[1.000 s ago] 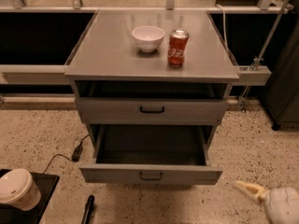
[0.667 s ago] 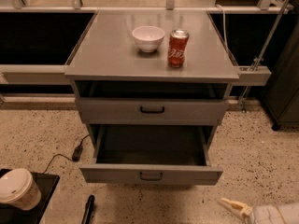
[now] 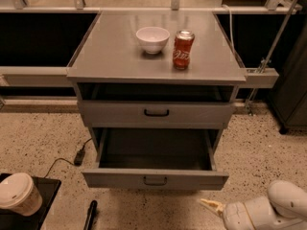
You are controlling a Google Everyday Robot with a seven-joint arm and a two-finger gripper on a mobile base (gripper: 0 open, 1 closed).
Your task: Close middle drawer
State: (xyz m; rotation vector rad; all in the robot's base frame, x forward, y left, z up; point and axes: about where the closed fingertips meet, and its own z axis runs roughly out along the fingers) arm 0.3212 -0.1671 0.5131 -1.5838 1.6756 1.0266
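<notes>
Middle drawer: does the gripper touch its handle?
No, the gripper is low at the right of the view, apart from the middle drawer, which stands pulled out with its handle free.

Cream gripper [image 3: 211, 206] jaws lower right; grey middle drawer [image 3: 120, 178], speckled floor [image 3: 38, 143].

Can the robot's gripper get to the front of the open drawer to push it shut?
Probably yes. The gripper is low on the right, just below the front corner of the middle drawer. Only bare floor lies between them, and nothing seems to block the front panel.
</notes>
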